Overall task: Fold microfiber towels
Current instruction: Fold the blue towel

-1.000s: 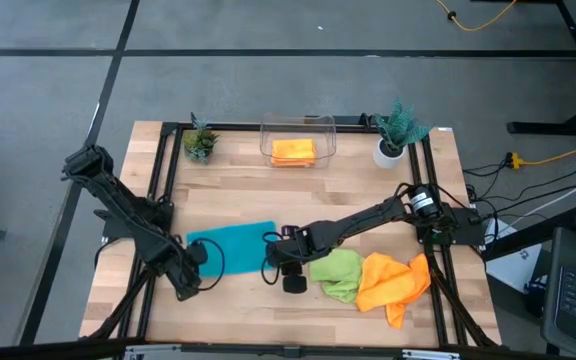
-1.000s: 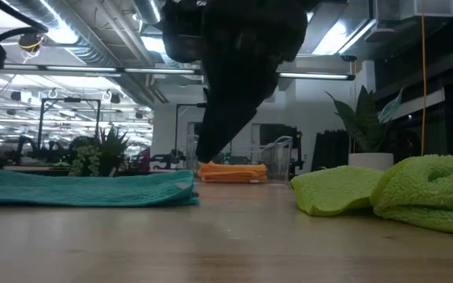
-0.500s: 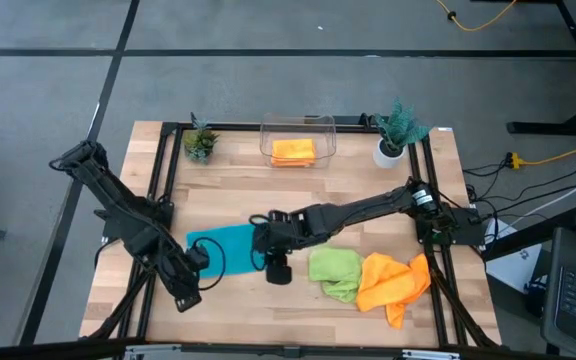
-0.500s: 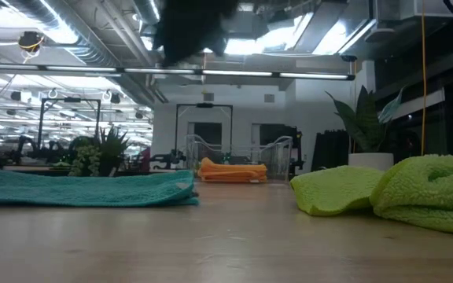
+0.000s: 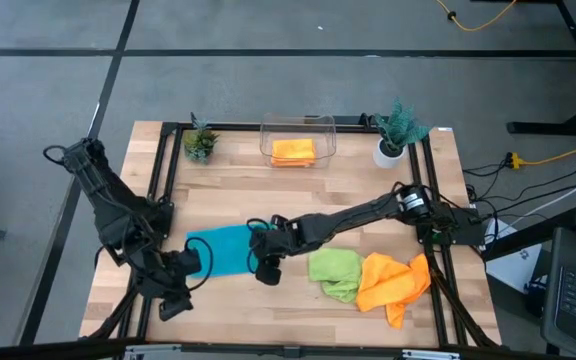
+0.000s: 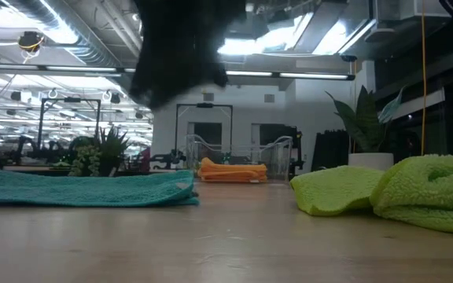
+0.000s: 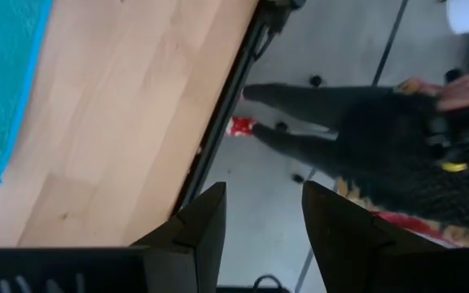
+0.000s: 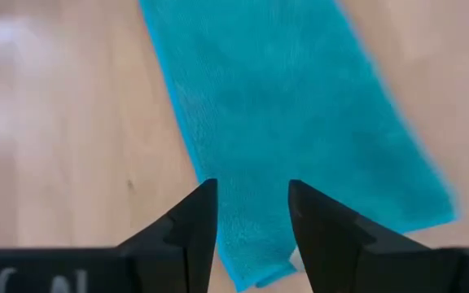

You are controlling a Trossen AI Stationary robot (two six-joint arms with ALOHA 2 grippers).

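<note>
Right gripper (image 8: 249, 213): fingers (image 8: 194, 224) parted with a clear gap, nothing between them. It hangs above the teal-blue towel (image 8: 291, 138), near that towel's right end in the high view (image 5: 265, 262), not touching the cloth. The right arm reaches in from its base at the right edge of the wooden surface (image 5: 368, 190).

Left gripper (image 7: 263, 213): fingers (image 7: 206, 228) also parted, empty. It hangs above the front-left area of the surface in the high view (image 5: 175, 301), pointing past the black frame rail (image 7: 218, 138) toward the grey floor (image 7: 267, 220). One edge of the teal-blue towel shows in the corner of the left wrist view.

Teal-blue towel: lies flat on the surface, left of centre toward the front (image 5: 223, 248), between the two grippers. The low view shows it as a low, flat layer (image 6: 85, 189).

Lime green towel (image 5: 335, 272): crumpled, on the surface front-right of centre, to the right of the right gripper. Bunched folds visible in the low view (image 6: 384, 192).

Orange towel (image 5: 393, 283): crumpled, touching the lime green towel on its right side, one corner trailing toward the front edge.

Second orange towel (image 5: 293, 151): folded, inside the clear plastic bin (image 5: 325, 129) at the back centre of the surface.

Two small potted plants at the back: one left of the bin (image 5: 200, 141), one in a white pot to its right (image 5: 396, 130).
</note>
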